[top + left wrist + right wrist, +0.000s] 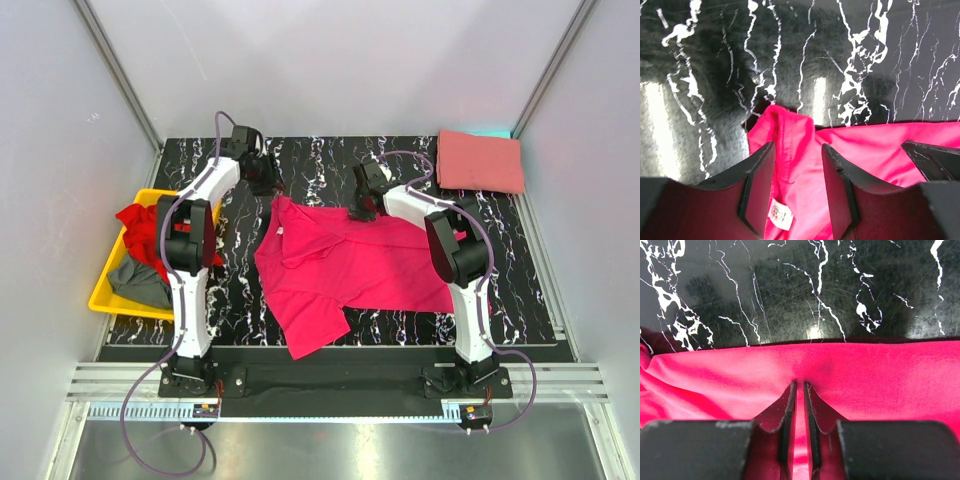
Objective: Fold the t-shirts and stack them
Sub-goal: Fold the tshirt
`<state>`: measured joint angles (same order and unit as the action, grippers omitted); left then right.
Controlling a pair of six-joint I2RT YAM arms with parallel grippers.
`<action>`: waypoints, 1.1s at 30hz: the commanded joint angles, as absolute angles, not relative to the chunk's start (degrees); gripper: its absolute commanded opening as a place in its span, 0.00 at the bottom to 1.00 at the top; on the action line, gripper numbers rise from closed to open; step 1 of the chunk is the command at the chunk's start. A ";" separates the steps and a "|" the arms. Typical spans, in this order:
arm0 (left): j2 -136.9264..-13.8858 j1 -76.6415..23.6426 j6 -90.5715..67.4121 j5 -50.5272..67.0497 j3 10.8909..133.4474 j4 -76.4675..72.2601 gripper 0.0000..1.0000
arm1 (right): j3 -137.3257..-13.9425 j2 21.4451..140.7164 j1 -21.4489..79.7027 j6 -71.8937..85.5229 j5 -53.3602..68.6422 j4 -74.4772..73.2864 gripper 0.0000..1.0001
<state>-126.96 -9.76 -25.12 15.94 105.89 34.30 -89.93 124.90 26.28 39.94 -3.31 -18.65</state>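
A magenta shirt (340,265) lies crumpled and part spread at the middle of a black marbled table (320,160), one end hanging near the front edge. The left gripper (797,150) stands open over the shirt's far left corner, its fingers apart on either side of the cloth by a white label. The right gripper (800,387) is nearly closed, pinching the shirt's far edge. A folded salmon shirt (480,160) sits at the far right corner. A red shirt (140,225) and a grey shirt (140,280) lie in a yellow bin (105,292) at the left.
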 commanded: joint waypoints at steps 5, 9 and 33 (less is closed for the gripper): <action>-131.04 -10.02 -24.35 17.14 108.72 33.93 0.45 | -89.30 125.51 25.84 38.85 -4.31 -20.04 0.18; -132.27 -10.02 -24.26 17.14 109.77 34.10 0.43 | -89.30 125.25 25.75 38.93 -4.57 -20.04 0.18; -127.62 -8.88 -33.22 7.37 107.31 37.97 0.30 | -91.76 126.47 25.40 38.76 -8.18 -23.21 0.18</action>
